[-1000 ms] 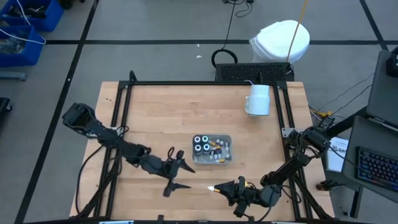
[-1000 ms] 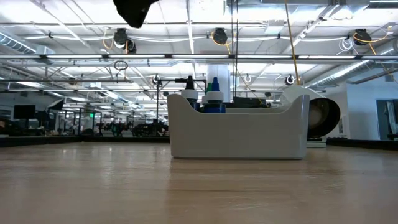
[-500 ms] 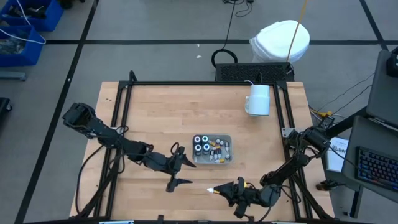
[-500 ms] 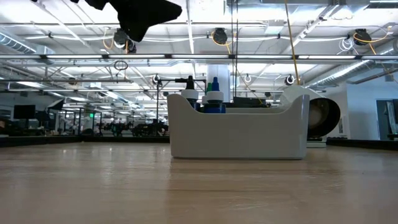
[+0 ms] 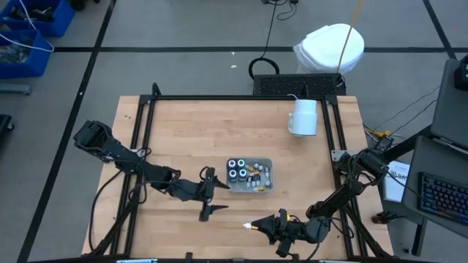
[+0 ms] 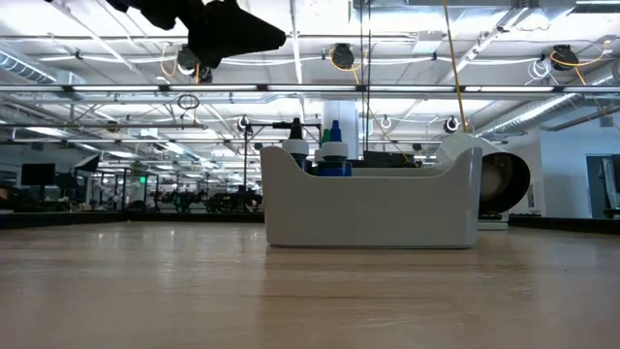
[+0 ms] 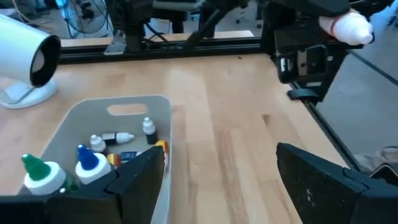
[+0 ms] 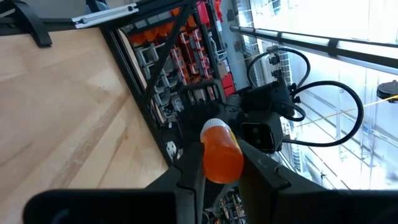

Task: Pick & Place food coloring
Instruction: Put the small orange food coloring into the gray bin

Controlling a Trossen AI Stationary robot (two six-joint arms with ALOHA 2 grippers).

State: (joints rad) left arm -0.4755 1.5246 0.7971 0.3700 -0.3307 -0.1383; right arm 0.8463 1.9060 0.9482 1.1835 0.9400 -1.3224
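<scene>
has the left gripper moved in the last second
Yes. The left gripper, open, has moved closer to the clear tray, which stayed put.

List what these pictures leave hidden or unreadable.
- Low view: the tray wall hides most bottles; only a few tops show.
- High view: the tray's bottles are too small to count.
- Left wrist view: the left hand covers the tray's near corner.
- Right wrist view: the orange bottle's far side is hidden.

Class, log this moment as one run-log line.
left gripper: open beside tray | right gripper: shut on orange dropper bottle
</scene>
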